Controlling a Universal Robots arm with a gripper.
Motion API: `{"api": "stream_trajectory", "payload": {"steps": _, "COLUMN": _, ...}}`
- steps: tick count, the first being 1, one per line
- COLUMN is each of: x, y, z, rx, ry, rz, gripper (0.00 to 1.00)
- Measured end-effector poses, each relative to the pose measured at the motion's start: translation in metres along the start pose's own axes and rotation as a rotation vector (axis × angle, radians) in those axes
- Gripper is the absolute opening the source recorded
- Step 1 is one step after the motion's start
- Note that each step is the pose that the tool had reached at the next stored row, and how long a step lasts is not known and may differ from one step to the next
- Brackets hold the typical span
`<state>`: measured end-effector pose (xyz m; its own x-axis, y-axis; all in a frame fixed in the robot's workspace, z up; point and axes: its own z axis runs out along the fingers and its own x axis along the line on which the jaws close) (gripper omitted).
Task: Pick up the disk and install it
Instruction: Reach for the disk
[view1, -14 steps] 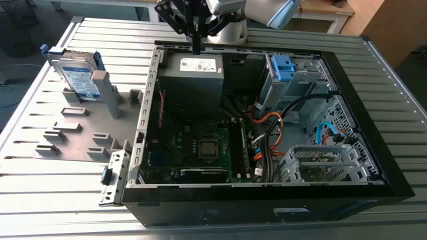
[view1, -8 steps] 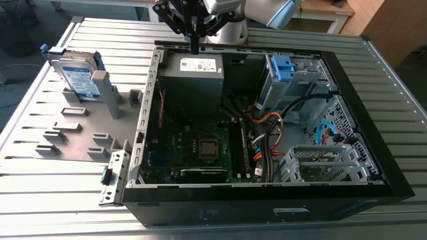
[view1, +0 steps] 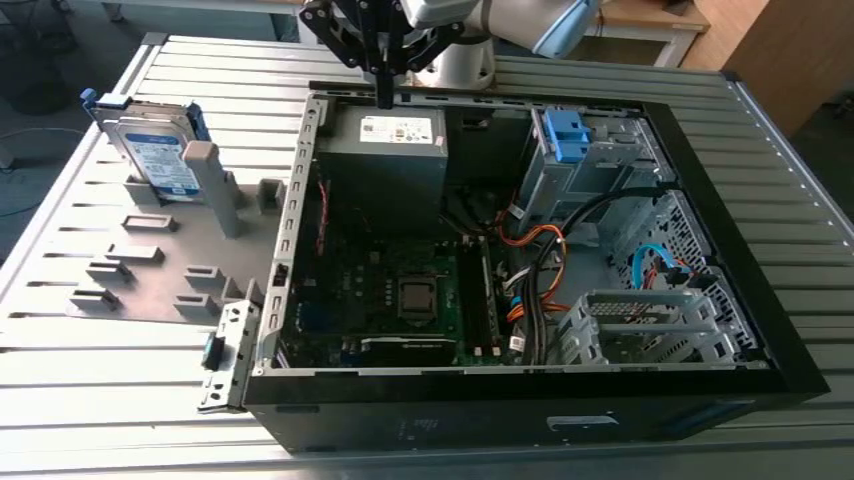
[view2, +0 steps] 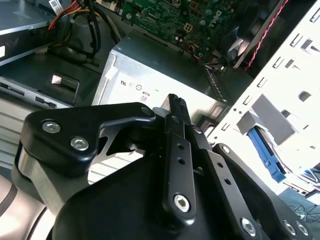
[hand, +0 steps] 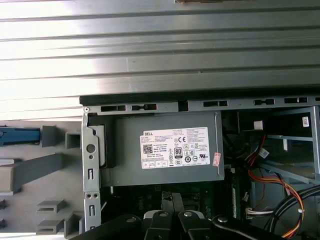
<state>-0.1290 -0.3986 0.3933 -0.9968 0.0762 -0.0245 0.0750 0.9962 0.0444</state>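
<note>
The gripper (view1: 384, 97) hangs with its tips pointing down and its jaws drawn narrow, pressed together with nothing between them; the second wrist view shows the same closed fingers (view2: 176, 107). It hovers over the far edge of the open computer case (view1: 534, 412), directly above the grey power supply (view1: 394, 150), whose white sticker faces up in the first wrist view (hand: 170, 147). Inside the case, toward the exterior view's right, a bare blue bracket (view1: 566, 135) sits at the far side. The disk (view1: 150, 150) stands on edge in a grey fixture (view1: 147, 265) outside the case, at the far left of the exterior view, well apart from the gripper. Case and fixture rest on a slatted metal table (view1: 80, 385).
</note>
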Motion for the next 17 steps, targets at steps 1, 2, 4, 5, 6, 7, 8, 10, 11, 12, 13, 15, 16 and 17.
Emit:
{"api": "stream_trajectory", "payload": {"steps": 1, "x": 0.0005, "y": 0.0, "z": 0.0, "rx": 0.0, "ry": 0.0, "rz": 0.0, "gripper": 0.11}}
{"api": "stream_trajectory", "payload": {"steps": 2, "x": 0.0008, "y": 0.0, "z": 0.0, "rx": 0.0, "ry": 0.0, "rz": 0.0, "gripper": 0.11}}
{"api": "stream_trajectory", "payload": {"steps": 4, "x": 0.0016, "y": -0.0001, "z": -0.0001, "rx": 0.0001, "ry": 0.0, "rz": 0.0, "gripper": 0.11}}
{"api": "stream_trajectory", "payload": {"steps": 5, "x": 0.002, "y": -0.0002, "z": -0.0001, "rx": 0.0001, "ry": 0.0, "rz": 0.0, "gripper": 0.11}}
{"api": "stream_trajectory", "payload": {"steps": 6, "x": 0.0024, "y": -0.0002, "z": -0.0001, "rx": 0.0001, "ry": 0.0, "rz": 0.0, "gripper": 0.11}}
{"api": "stream_trajectory", "payload": {"steps": 7, "x": 0.0029, "y": -0.0002, "z": -0.0001, "rx": 0.0, "ry": 0.0, "rz": 0.0, "gripper": 0.11}}
{"api": "stream_trajectory", "payload": {"steps": 8, "x": 0.0033, "y": -0.0002, "z": -0.0001, "rx": 0.0, "ry": 0.0, "rz": 0.0, "gripper": 0.11}}
{"api": "stream_trajectory", "payload": {"steps": 10, "x": 0.004, "y": -0.0003, "z": -0.0001, "rx": -0.0001, "ry": 0.0, "rz": 0.0, "gripper": 0.11}}
{"api": "stream_trajectory", "payload": {"steps": 11, "x": 0.0042, "y": -0.0003, "z": -0.0001, "rx": 0.0, "ry": 0.0, "rz": 0.0, "gripper": 0.11}}
{"api": "stream_trajectory", "payload": {"steps": 12, "x": 0.0044, "y": -0.0003, "z": -0.0002, "rx": 0.0001, "ry": 0.0001, "rz": 0.0, "gripper": 0.11}}
{"api": "stream_trajectory", "payload": {"steps": 13, "x": 0.0047, "y": -0.0003, "z": -0.0001, "rx": 0.0, "ry": 0.0, "rz": 0.0, "gripper": 0.11}}
{"api": "stream_trajectory", "payload": {"steps": 15, "x": 0.005, "y": -0.0004, "z": -0.0001, "rx": 0.0, "ry": 0.0, "rz": 0.0, "gripper": 0.11}}
{"api": "stream_trajectory", "payload": {"steps": 16, "x": 0.0052, "y": -0.0004, "z": -0.0002, "rx": 0.0001, "ry": 0.0, "rz": 0.0, "gripper": 0.11}}
{"api": "stream_trajectory", "payload": {"steps": 17, "x": 0.0053, "y": -0.0004, "z": -0.0002, "rx": 0.0, "ry": 0.0, "rz": 0.0, "gripper": 0.11}}
